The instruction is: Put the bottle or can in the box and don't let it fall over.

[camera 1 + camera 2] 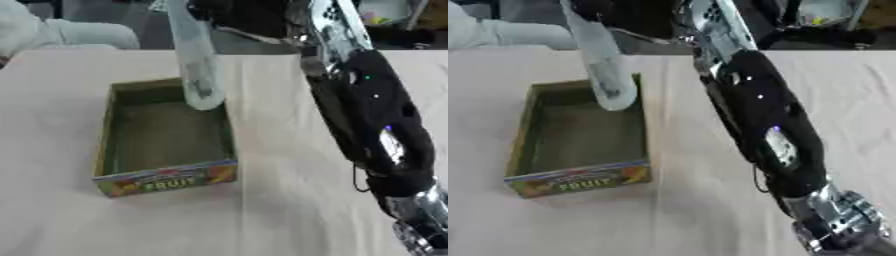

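Bottle (198, 70) hangs tilted over box (107, 135) far right corner.

Both eyes sit in the head and look steeply down and forward at the tabletop (289, 210), fairly near. The views share almost everything: the box (162, 135), the bottle (197, 65) and the right arm (763, 125). The right eye view shows everything shifted leftward against the left eye view.

Clear pale bottle (198, 65); olive-green box (164, 135) with multicoloured fruit-print front; pinkish-beige table (289, 215); black-and-silver arm (376, 125)
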Available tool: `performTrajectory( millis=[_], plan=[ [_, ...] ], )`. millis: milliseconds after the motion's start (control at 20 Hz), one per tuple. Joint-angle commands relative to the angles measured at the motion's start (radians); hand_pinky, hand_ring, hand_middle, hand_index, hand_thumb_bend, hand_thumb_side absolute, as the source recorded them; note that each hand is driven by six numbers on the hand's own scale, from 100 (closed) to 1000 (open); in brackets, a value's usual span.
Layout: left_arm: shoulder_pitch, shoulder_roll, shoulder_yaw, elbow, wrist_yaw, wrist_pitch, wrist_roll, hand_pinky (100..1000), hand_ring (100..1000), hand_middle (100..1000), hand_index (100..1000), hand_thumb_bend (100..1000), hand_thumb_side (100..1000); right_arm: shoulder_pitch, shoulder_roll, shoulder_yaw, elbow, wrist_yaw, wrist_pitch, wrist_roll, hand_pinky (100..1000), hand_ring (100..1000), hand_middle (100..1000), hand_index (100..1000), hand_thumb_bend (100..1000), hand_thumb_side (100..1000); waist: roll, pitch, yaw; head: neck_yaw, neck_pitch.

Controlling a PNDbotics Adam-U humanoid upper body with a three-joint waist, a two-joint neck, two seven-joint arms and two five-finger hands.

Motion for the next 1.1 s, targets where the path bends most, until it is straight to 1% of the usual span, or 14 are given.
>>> performTrajectory(
  millis=[50,300,600,700,750,800,1100],
  plan=[
    [-0.012,0.022,0.017,-0.019,0.014,-0.004,0.019,751,926,809,761,741,613,-0.026,0.017,-0.003,0.013,0.013,0.009,-0.001,100,100,211,991,100,797,0.001,-0.011,0.009,-0.019,0.000],
    [-0.016,0.020,0.026,-0.019,0.021,-0.012,0.043,751,925,808,762,744,612,-0.032,0.040,-0.007,0.035,0.016,0.001,0.009,100,100,206,988,100,790,-0.004,-0.005,0.024,-0.043,-0.010],
    [-0.024,0.013,0.027,-0.019,0.027,-0.017,0.052,750,927,809,761,745,612,-0.026,0.057,-0.009,0.053,0.015,0.010,0.029,100,100,199,980,100,794,-0.009,0.014,0.044,-0.056,-0.030],
    [-0.024,0.009,0.029,-0.019,0.027,-0.018,0.057,750,927,809,761,745,612,-0.020,0.060,-0.010,0.061,0.017,0.020,0.038,100,100,196,978,100,798,-0.010,0.021,0.050,-0.059,-0.036],
    [-0.023,0.007,0.030,-0.019,0.027,-0.018,0.059,750,928,810,761,746,612,-0.017,0.063,-0.010,0.067,0.018,0.028,0.042,100,100,190,974,100,827,-0.011,0.025,0.053,-0.061,-0.040],
    [-0.023,0.005,0.031,-0.019,0.027,-0.017,0.062,750,928,810,761,747,612,-0.015,0.067,-0.011,0.076,0.016,0.037,0.046,100,100,186,972,100,804,-0.012,0.029,0.056,-0.064,-0.043],
    [-0.025,-0.002,0.033,-0.019,0.029,-0.017,0.082,749,931,812,760,752,610,0.015,0.081,-0.020,0.126,0.020,0.089,0.056,100,100,165,960,100,831,-0.017,0.045,0.058,-0.071,-0.058]
  ],
)
